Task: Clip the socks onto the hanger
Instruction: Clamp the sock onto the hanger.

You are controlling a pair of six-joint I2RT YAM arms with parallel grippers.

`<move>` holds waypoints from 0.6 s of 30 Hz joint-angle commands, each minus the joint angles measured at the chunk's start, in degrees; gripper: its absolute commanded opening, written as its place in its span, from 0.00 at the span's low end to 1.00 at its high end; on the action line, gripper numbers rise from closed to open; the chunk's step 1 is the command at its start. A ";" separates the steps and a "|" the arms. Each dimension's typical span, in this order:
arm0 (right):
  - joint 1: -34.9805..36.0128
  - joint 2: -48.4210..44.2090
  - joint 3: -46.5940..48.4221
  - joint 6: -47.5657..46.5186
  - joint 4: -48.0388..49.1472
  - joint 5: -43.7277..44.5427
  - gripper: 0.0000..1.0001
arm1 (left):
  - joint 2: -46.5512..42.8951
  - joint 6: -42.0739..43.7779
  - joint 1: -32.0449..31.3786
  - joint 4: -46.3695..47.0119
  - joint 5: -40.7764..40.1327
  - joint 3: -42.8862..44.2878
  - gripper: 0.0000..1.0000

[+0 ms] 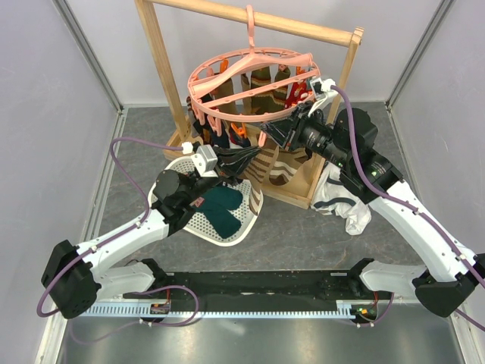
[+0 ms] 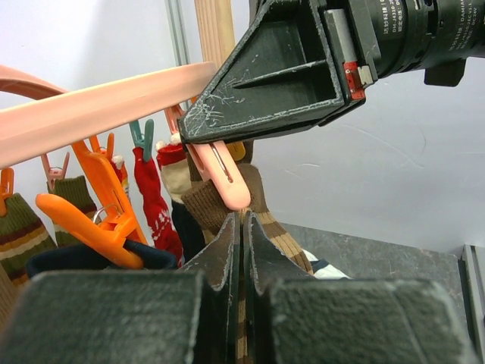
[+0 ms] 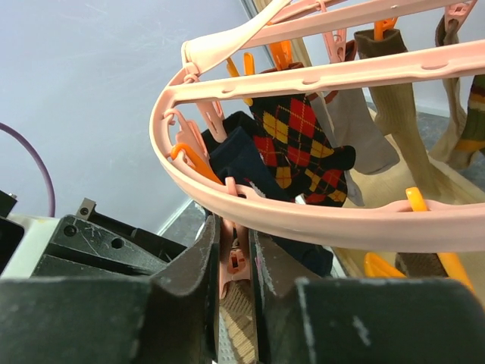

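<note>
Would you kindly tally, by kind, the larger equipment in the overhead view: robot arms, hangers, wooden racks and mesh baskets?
Robot arms: 2
Hanger: 1
Wooden rack: 1
Mesh basket: 1
Total: 5

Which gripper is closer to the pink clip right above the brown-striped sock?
Right. The right gripper pinches the pink clip itself, under the hanger ring. The left gripper sits just below the clip's tip, shut on the brown-striped sock.
</note>
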 commanded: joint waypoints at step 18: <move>-0.01 -7.16 0.22 -6.69 -1.21 4.17 0.86 | -1.56 1.39 -0.40 -5.53 -6.30 4.69 0.42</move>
